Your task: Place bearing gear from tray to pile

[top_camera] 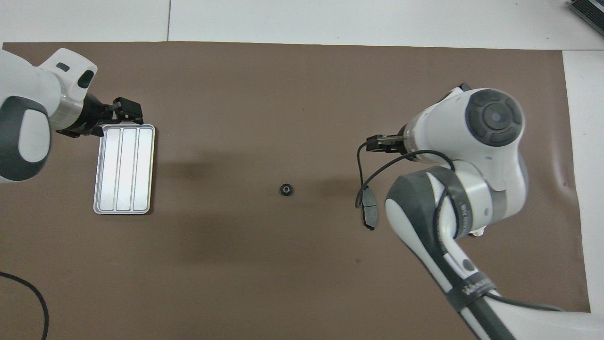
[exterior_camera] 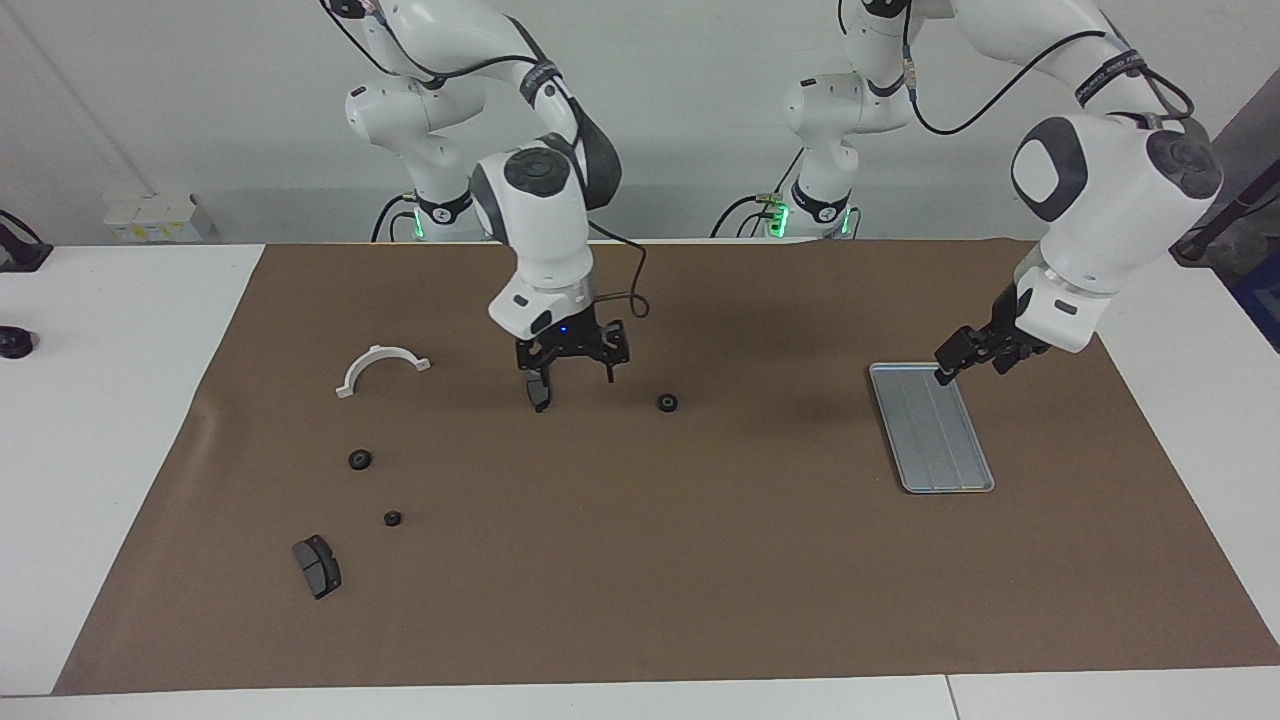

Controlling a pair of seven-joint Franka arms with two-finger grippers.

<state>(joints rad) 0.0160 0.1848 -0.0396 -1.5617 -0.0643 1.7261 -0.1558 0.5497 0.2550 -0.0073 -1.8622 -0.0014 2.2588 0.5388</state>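
The silver tray (exterior_camera: 940,450) (top_camera: 124,189) lies bare toward the left arm's end of the table. My left gripper (exterior_camera: 972,365) (top_camera: 128,107) hangs open over the tray's rim on the side away from the robots and holds nothing. One black bearing gear (exterior_camera: 667,402) (top_camera: 285,190) lies on the mat mid-table. Two more gears (exterior_camera: 360,459) (exterior_camera: 392,518) lie in the pile, with a white half-ring bracket (exterior_camera: 383,368) and a brake pad (exterior_camera: 317,565). My right gripper (exterior_camera: 568,375) (top_camera: 377,143) hangs open and holds nothing over a second brake pad (exterior_camera: 540,395) (top_camera: 369,212).
A brown mat (exterior_camera: 640,580) covers most of the white table. In the overhead view the right arm hides the pile. A small black object (exterior_camera: 14,342) sits on the bare table past the right arm's end of the mat.
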